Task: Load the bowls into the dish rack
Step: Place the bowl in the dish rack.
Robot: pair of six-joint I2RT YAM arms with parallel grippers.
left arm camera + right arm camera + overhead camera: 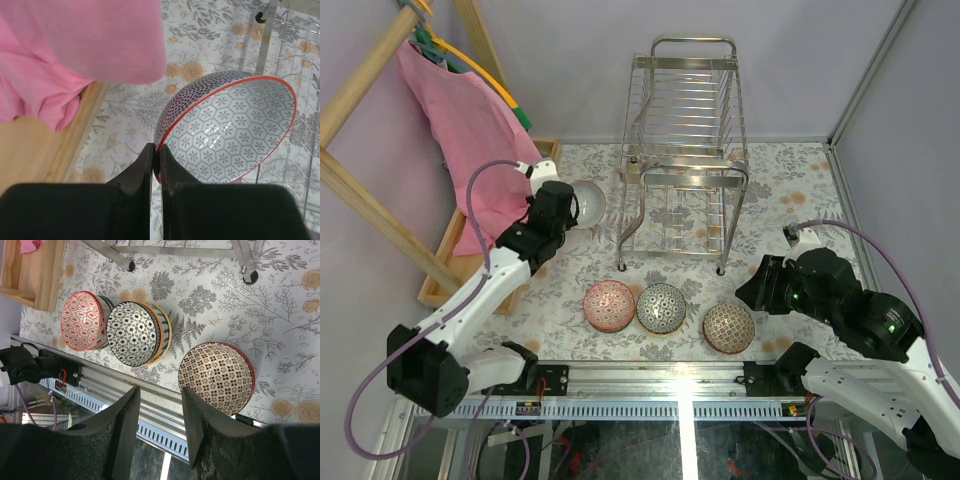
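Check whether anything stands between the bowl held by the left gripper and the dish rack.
Nothing visible does: the left gripper holds the bowl beside the dish rack, with only patterned tablecloth between them.

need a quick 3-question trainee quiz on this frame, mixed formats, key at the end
1. True or false: the dish rack already holds a bowl.
2. Which gripper is shut on the rim of the hexagon-patterned bowl? A) left gripper B) right gripper C) neither
3. How many bowl stacks stand in the row in front of the dish rack?
Key: 1 false; 2 A; 3 three.
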